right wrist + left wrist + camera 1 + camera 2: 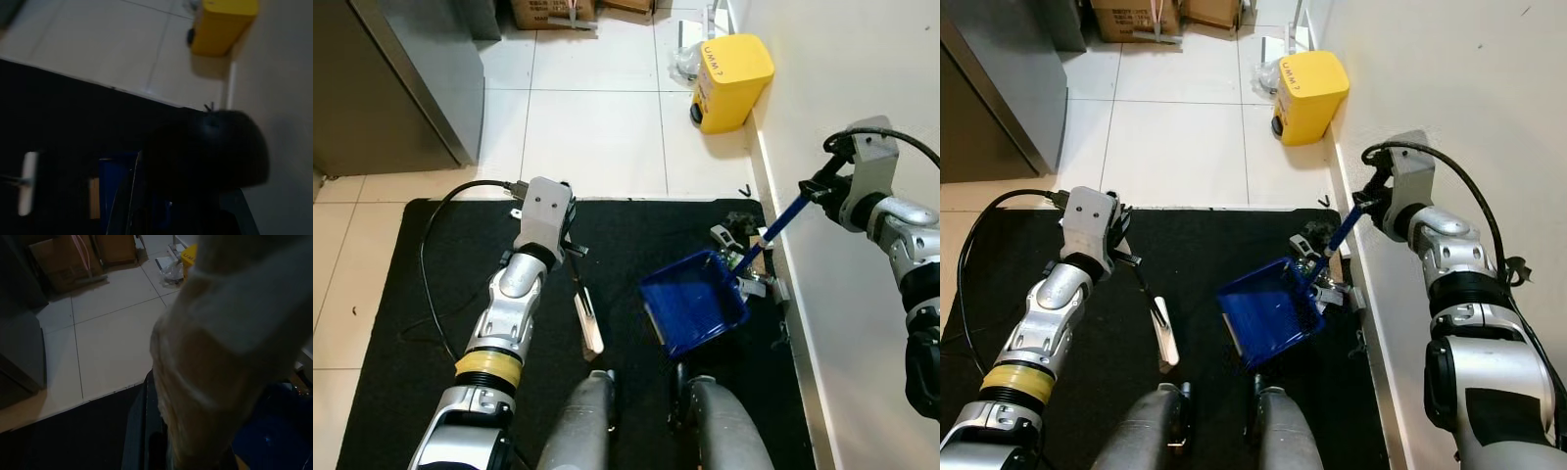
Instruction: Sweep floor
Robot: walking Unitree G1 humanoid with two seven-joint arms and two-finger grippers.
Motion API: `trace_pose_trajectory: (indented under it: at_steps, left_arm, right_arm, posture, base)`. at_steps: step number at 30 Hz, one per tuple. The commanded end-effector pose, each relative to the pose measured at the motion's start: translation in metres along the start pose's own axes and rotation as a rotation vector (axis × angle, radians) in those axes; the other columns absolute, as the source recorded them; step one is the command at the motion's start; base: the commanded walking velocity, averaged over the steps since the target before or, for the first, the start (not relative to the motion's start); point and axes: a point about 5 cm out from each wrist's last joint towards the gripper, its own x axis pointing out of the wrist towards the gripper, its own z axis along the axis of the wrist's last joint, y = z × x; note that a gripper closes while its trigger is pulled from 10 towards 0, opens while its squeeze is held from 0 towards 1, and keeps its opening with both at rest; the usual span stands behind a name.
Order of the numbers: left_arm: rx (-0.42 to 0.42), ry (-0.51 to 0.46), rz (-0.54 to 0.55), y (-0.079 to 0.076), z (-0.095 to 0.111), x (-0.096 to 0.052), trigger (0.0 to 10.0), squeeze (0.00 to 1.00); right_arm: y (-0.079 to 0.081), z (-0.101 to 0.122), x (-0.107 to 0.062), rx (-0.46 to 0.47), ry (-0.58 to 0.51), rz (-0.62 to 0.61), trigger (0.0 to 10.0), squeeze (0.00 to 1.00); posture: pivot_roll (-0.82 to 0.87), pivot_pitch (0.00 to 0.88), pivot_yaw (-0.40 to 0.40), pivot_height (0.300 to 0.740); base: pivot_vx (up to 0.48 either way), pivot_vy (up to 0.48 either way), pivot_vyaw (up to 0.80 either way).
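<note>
Mat [401,323] lies on the tiled floor [597,137], its right edge against the wall [842,59]. Dustpan [693,304] sits on the mat near its right edge, handle [778,227] rising right toward the wall. Debris [744,245] lies at the mat's far right corner, just behind the dustpan. Brush [588,323] is held left of the dustpan, mid-mat. Bin [729,80] stands on the floor beyond the mat, against the wall. Boxes [553,12] sit farther back.

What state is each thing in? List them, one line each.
Blue dustpan: tilted on the black mat, handle held by the right pincer.
Brush: head down on the mat, held by the left pincer.
Debris: piled by the wall, unswept.
Yellow bin: upright, shut.
</note>
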Motion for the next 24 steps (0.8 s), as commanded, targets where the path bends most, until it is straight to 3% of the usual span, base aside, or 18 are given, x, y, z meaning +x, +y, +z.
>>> trace_pose_trajectory:
  at_steps: [1, 12, 17, 24]
  left_arm:
    - [-0.043, 0.008, -0.018, -0.013, -0.007, -0.004, 10.0, 0.00]
    - [-0.047, 0.009, -0.018, -0.014, -0.010, -0.007, 10.0, 0.00]
    - [-0.051, 0.009, -0.016, -0.016, -0.010, -0.006, 10.0, 0.00]
    - [-0.087, -0.023, 0.033, -0.006, 0.000, 0.011, 10.0, 0.00]
  right_arm:
    - [0.000, -0.010, -0.002, 0.006, 0.012, -0.015, 10.0, 0.00]
    - [0.007, -0.013, 0.000, 0.015, -0.030, -0.029, 10.0, 0.00]
    - [0.018, -0.028, 0.002, 0.013, 0.040, 0.011, 10.0, 0.00]
    - [0.032, -0.039, 0.007, -0.049, 0.094, 0.016, 10.0, 0.00]
  posture:
    - [0.03, 0.255, -0.067, 0.740]
    - [0.03, 0.251, -0.060, 0.740]
    - [0.03, 0.254, -0.068, 0.740]
    - [0.00, 0.273, -0.070, 0.740]
  base:
    - [0.000, 0.000, 0.00]
    - [0.000, 0.000, 0.00]
    - [0.000, 0.000, 0.00]
    - [0.000, 0.000, 0.00]
